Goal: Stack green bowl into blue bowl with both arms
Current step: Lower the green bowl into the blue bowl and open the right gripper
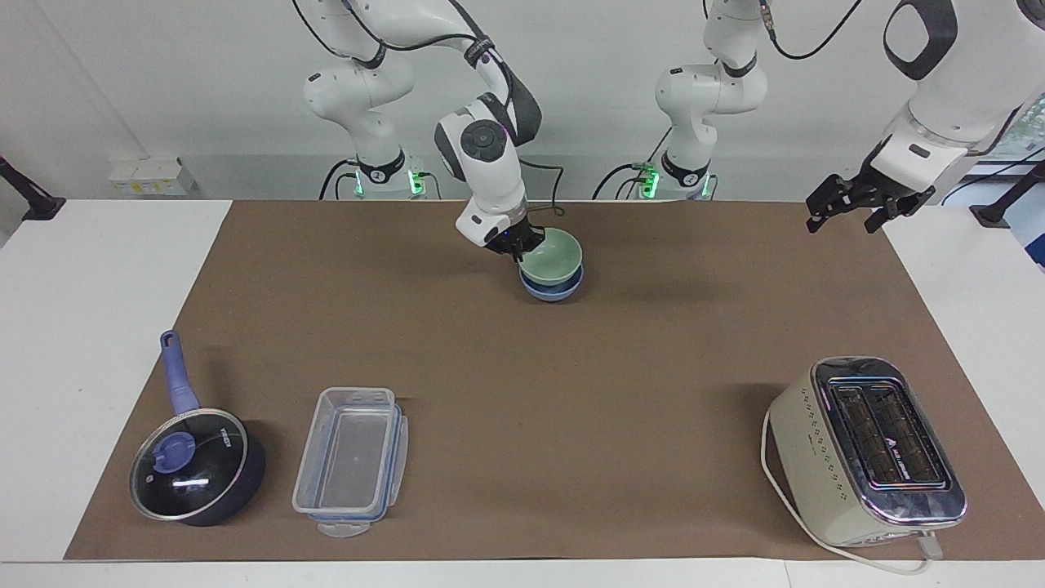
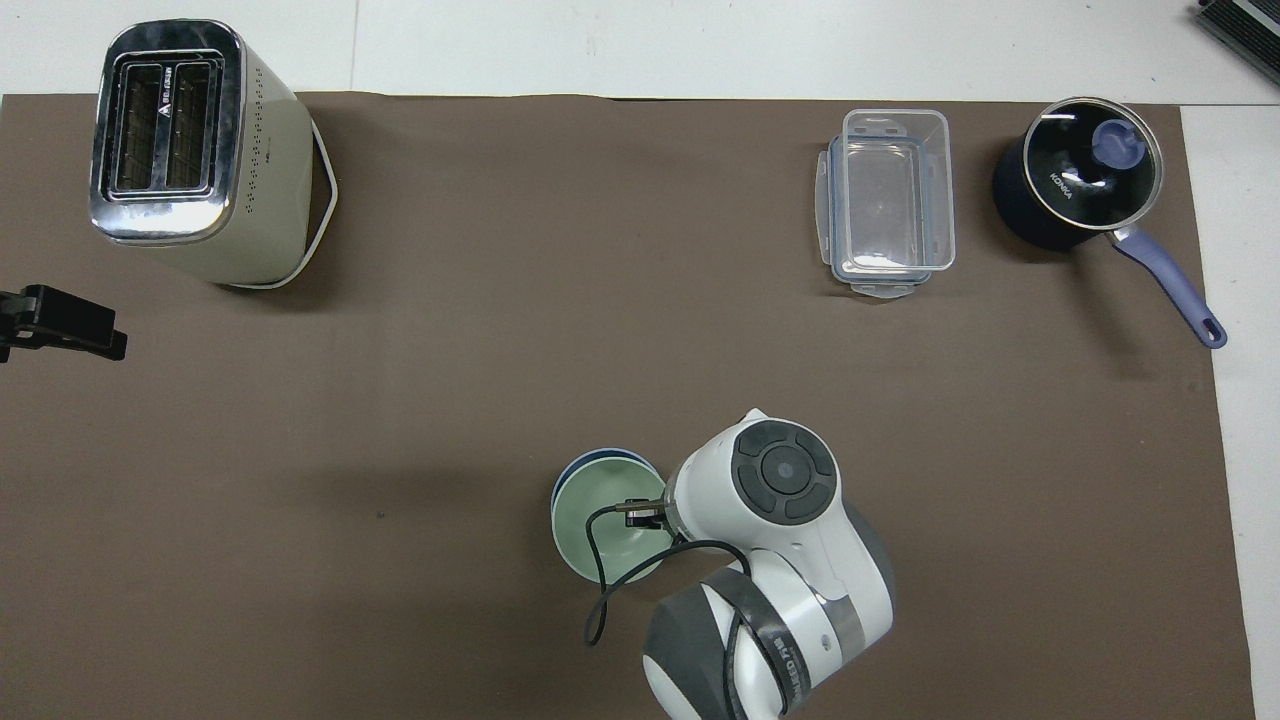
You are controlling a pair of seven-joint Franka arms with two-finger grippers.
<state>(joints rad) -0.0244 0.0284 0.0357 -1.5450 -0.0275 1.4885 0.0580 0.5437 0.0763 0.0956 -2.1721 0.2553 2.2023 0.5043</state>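
The blue bowl [image 1: 553, 288] is mostly hidden under the green bowl [image 1: 553, 253]. From above, the right arm's wrist [image 2: 770, 490] covers the right gripper [image 1: 518, 245]. The left gripper [image 2: 60, 325] is cut off by the picture's edge.

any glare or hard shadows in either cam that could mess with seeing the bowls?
Facing view: soft shadow on the mat beside the green bowl held just above the blue bowl; glare only on the toaster chrome and pot lid. Overhead view: right arm covers part of the green bowl; toaster top and lid glint.
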